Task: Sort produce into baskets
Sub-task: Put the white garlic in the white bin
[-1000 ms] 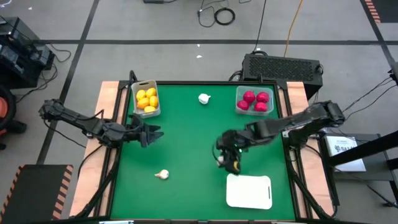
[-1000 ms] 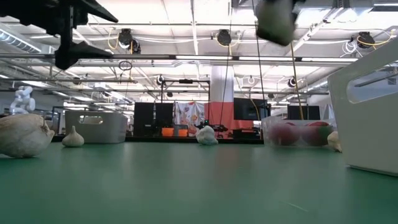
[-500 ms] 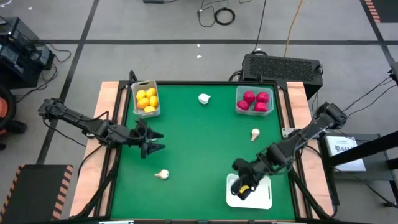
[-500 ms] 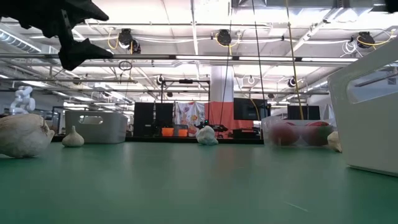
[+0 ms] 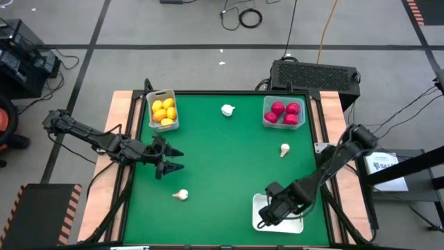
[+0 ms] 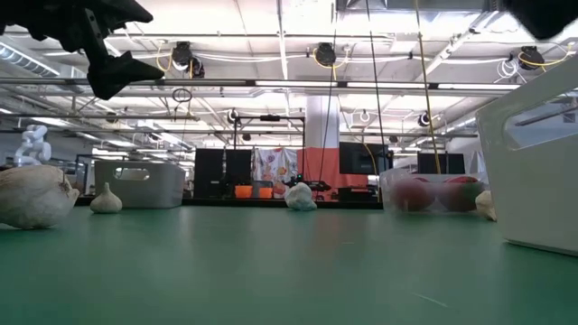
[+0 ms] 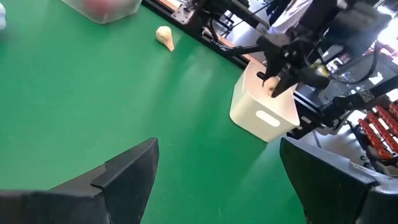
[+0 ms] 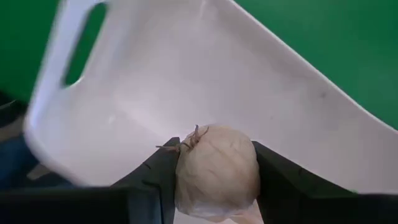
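My right gripper (image 5: 266, 219) is shut on a white garlic bulb (image 8: 216, 171) over the white bin (image 5: 288, 215) at the table's near right. My left gripper (image 5: 170, 160) is open and empty, above the table's left-middle. Three more garlic bulbs lie on the green mat: one near the far edge (image 5: 227, 110), one at the right (image 5: 284, 149), one near left (image 5: 181, 196). Yellow lemons fill the far-left bin (image 5: 163, 111). Red fruits fill the far-right bin (image 5: 283, 113). My right gripper pinches the garlic bulb by its two opposite sides (image 8: 180, 177) between its two fingers. The fingers point down into the white bin's opening. The bulb is lifted clear, its root end (image 8: 194, 134) pointing away from the gripper, above the bin's inner floor (image 8: 186, 81).
The white bin also shows in the left wrist view (image 7: 264, 112), with my right gripper (image 7: 273, 87) above it. In the low view the near-left garlic (image 6: 32, 194) is large at the left and the white bin's wall (image 6: 533, 162) at the right. Open green mat lies in the middle.
My right gripper has carried the garlic bulb from the table's middle toward the near edge and now hangs over the white bin. The arm no longer covers the garlic at the right. My left gripper has moved a little toward the near edge, still open.
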`<state>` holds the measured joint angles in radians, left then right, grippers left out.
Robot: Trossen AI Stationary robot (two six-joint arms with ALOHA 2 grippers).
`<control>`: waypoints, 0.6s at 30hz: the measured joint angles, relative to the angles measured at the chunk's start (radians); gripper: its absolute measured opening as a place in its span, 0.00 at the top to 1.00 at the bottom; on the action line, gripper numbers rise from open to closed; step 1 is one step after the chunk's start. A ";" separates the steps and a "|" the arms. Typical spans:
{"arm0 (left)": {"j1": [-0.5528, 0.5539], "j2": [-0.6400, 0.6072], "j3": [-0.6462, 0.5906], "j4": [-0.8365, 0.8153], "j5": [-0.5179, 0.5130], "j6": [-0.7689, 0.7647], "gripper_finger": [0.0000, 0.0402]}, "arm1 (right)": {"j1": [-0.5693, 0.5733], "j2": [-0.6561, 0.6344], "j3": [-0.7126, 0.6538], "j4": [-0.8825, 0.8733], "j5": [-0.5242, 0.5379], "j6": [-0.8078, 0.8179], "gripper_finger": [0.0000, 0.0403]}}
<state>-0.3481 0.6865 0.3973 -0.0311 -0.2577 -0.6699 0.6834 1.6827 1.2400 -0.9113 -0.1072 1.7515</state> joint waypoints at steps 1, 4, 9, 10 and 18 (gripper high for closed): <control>0.000 0.000 0.000 0.000 0.000 0.003 0.15 | -0.001 0.015 0.000 0.005 -0.004 0.010 0.62; 0.000 0.000 0.000 0.001 0.000 0.003 0.15 | -0.008 0.054 0.000 0.013 -0.030 0.021 0.61; 0.000 0.000 0.000 -0.001 0.001 0.001 0.15 | -0.023 0.096 0.000 0.016 -0.081 0.017 0.51; 0.000 0.000 0.000 -0.003 0.005 -0.002 0.15 | -0.023 0.098 0.000 0.020 -0.090 0.017 0.48; -0.001 0.000 0.055 -0.070 0.071 0.006 0.15 | -0.039 0.095 0.000 0.020 -0.110 -0.062 0.31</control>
<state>-0.3489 0.6868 0.4525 -0.1010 -0.1865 -0.6635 0.6445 1.7779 1.2400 -0.8915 -0.2169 1.6899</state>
